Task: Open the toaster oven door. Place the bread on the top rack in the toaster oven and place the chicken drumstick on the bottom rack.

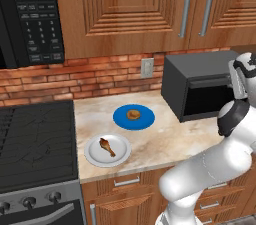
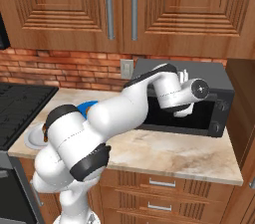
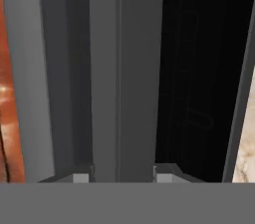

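Note:
The dark grey toaster oven (image 1: 185,76) stands at the right end of the counter, and its door (image 1: 210,100) looks closed or nearly so. In the hand view my gripper (image 3: 122,177) has its fingertips (image 3: 82,177) apart in front of a grey bar (image 3: 122,93) on the door, beside the dark window. From the right base view the hand (image 2: 185,79) sits at the oven's top front edge. The bread (image 1: 133,114) lies on a blue plate (image 1: 120,120). On a white plate (image 1: 95,158) nearer the counter's front lies the chicken drumstick (image 1: 107,147).
A black microwave (image 1: 30,14) hangs over the stove (image 1: 35,139) on the left. Wooden cabinets (image 1: 150,4) run above the brick wall with its outlet (image 1: 147,67). A wooden side panel (image 2: 245,108) closes in the oven's right. My own arm (image 2: 114,113) spans the counter.

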Motion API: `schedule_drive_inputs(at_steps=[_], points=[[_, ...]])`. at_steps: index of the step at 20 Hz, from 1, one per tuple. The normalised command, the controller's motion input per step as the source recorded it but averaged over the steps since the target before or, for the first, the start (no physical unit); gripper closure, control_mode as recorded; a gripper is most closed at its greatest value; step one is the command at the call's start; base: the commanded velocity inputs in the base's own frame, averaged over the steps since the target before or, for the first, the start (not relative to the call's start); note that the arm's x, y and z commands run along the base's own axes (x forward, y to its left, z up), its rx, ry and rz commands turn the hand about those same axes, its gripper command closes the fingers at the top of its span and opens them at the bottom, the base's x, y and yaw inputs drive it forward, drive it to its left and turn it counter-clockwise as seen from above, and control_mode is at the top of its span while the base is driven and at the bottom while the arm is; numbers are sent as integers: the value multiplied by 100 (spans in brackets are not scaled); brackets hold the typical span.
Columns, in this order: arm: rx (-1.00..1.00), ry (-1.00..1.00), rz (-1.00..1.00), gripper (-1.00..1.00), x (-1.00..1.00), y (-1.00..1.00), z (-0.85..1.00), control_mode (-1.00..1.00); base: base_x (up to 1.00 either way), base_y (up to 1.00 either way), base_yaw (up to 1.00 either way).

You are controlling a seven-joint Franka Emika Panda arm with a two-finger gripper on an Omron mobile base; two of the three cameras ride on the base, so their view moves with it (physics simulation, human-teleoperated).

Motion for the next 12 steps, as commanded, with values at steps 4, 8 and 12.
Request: schedule_drive_inputs(at_steps=[4,8,12], points=[[14,0,0,100,27,45,-94,-100,0,0,0],[4,0,0,100,20,51,-94,-100,0,0,0],[0,1,0,100,13,49,-94,-100,0,0,0]])
